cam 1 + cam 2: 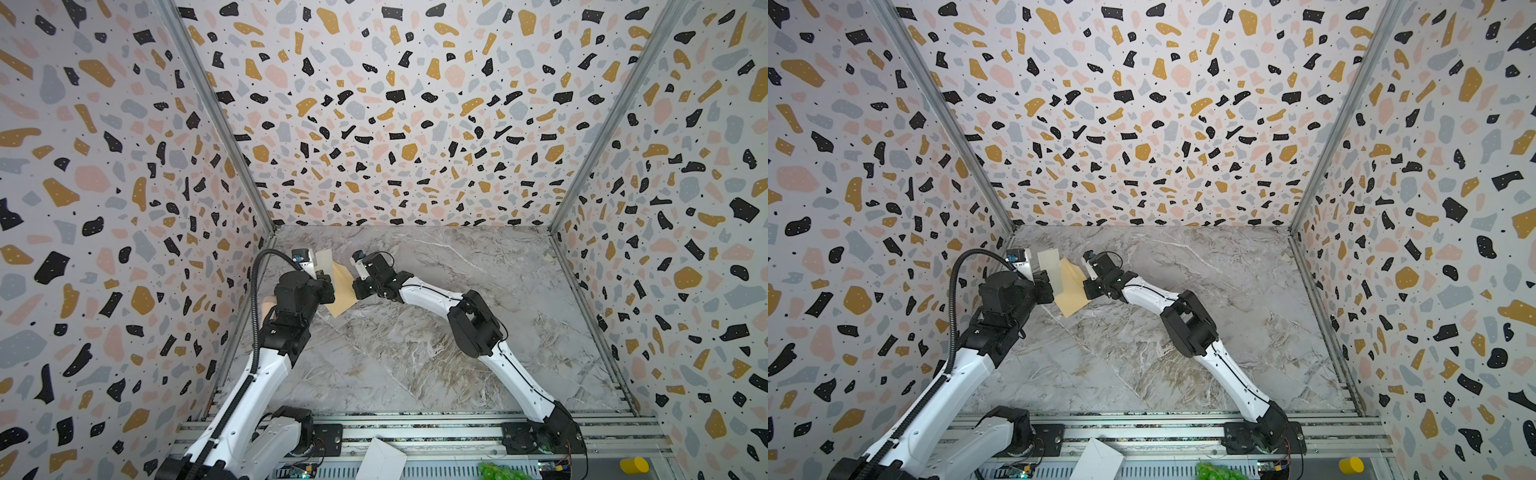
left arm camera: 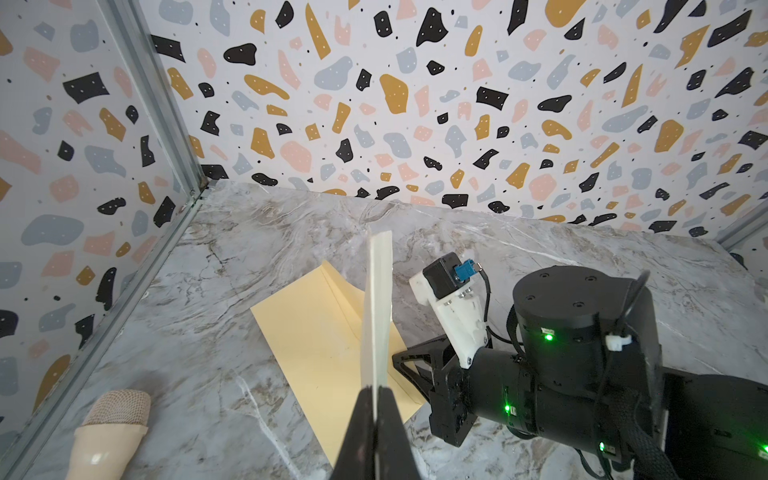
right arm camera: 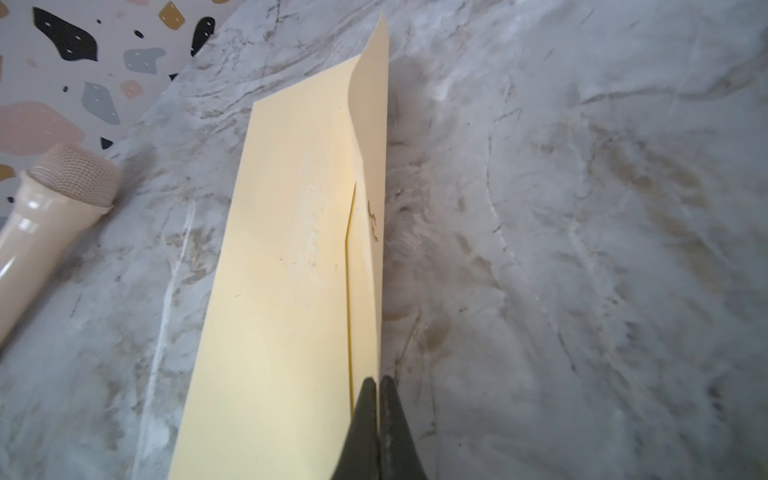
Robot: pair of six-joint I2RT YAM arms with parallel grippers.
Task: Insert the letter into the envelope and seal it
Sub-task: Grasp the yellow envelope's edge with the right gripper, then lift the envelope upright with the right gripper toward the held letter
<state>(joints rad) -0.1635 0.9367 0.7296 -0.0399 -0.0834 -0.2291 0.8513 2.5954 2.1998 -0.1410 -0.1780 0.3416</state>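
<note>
Terrazzo-print walls, marble bench (image 1: 457, 332). Envelope (image 3: 282, 249) lies near far-left corner, flap (image 3: 372, 124) raised upright. Right gripper (image 3: 378, 384) pinched together on flap edge. Left gripper (image 2: 376, 390) clamped on letter (image 2: 377, 299), held edge-up over envelope, not yet inside. Remaining: insertion, sealing. Beige microphone (image 3: 54, 195) near envelope, by left wall. Right gripper sits at envelope mouth; tight approach likely.

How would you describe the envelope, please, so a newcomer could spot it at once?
Start at the far left corner of the marble table. The envelope is the tan rectangle lying there, flap raised, unlike the paler letter held upright beside it.
</note>
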